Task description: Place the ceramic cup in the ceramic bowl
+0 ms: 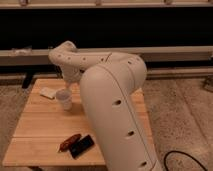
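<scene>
Item: ceramic cup (64,98), upright, far left on the wooden table (35,131). The gripper (70,84) is directly over it; we cannot tell how its jaws stand. The ceramic bowl is out of sight. We advise confirming a firm hold, lifting straight, then finding the bowl.
</scene>
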Robot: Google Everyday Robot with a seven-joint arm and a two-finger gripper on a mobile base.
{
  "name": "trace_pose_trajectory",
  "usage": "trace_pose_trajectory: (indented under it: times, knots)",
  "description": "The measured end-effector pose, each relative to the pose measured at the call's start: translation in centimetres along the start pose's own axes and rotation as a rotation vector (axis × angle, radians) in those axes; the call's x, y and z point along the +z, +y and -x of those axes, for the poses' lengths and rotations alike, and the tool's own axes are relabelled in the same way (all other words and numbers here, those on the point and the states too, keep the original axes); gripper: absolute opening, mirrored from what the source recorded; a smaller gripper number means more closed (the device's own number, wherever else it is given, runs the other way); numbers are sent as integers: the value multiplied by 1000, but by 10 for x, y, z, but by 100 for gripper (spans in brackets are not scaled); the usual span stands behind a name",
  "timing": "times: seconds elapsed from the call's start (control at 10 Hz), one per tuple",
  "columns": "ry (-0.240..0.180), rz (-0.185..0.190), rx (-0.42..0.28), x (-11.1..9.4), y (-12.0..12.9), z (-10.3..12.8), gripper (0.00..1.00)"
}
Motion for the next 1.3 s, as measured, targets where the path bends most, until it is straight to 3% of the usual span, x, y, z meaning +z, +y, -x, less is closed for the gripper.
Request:
trace_pose_trajectory:
  times: [1.3]
  knots:
    - [-10,1,2,2,3,-1,65]
